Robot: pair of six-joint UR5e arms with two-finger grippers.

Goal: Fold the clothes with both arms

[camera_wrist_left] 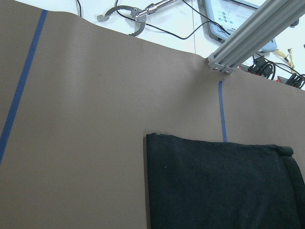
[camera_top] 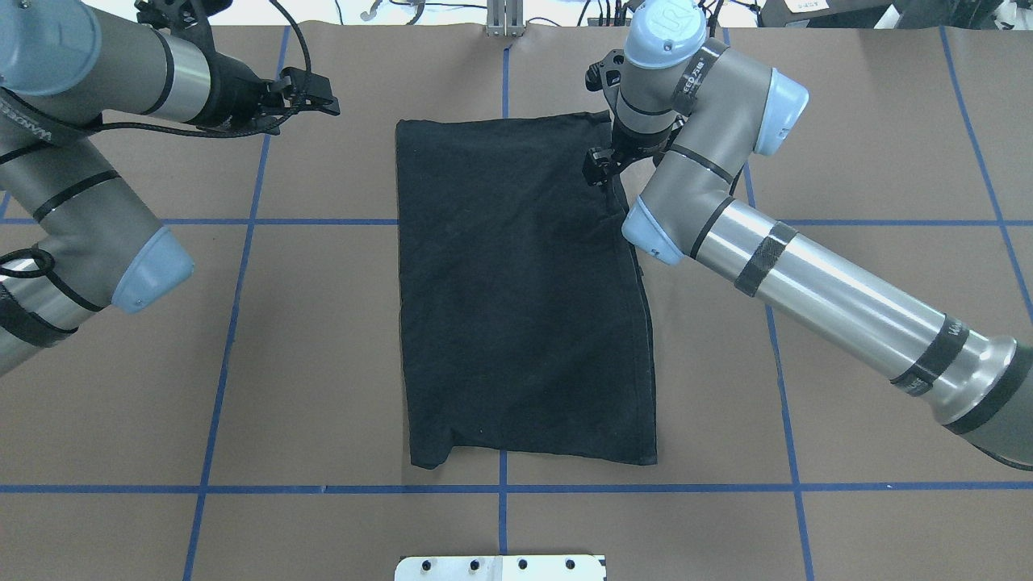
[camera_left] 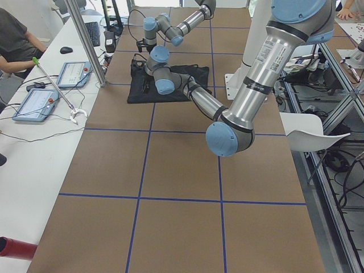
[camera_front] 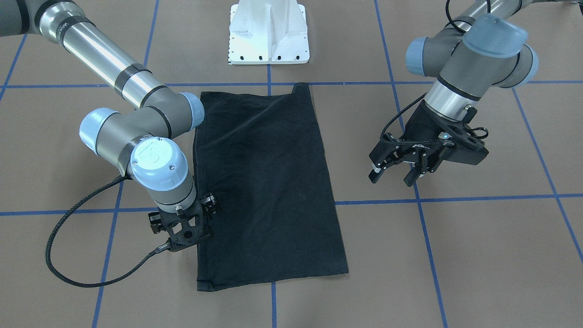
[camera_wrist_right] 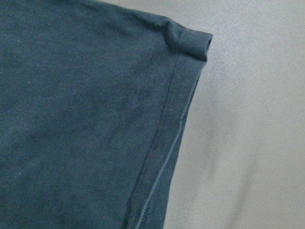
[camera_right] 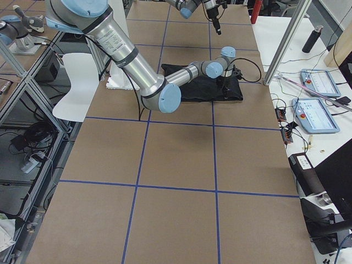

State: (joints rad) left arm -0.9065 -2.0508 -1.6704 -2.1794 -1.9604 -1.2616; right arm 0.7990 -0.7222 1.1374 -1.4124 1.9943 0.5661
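Folded black T-shirt [camera_front: 268, 182] on the brown table [camera_front: 478, 250], plain side up. It forms a long rectangle across the middle of the table, with one short edge toward the white pedestal base [camera_front: 268, 32] and the other toward the far edge. Blue tape lines [camera_front: 455, 199] divide the table top into squares, and the garment lies across one of their crossings.

Left gripper [camera_front: 391, 179]: raised above bare table on the robot's left, well apart from the T-shirt. Its two fingers [camera_front: 375, 175] are spread wide with nothing between them. The left wrist view looks down on a far corner of the garment and the table's far edge.

Right gripper [camera_front: 184, 230]: pointed straight down over the T-shirt's long edge on the robot's right, near its far corner. The wrist and camera mount hide the fingertips in both the front-facing and overhead views. The jaws are spread wide and hold nothing. The right wrist view, close and blurred, shows only a hemmed corner of the fabric beside bare table.
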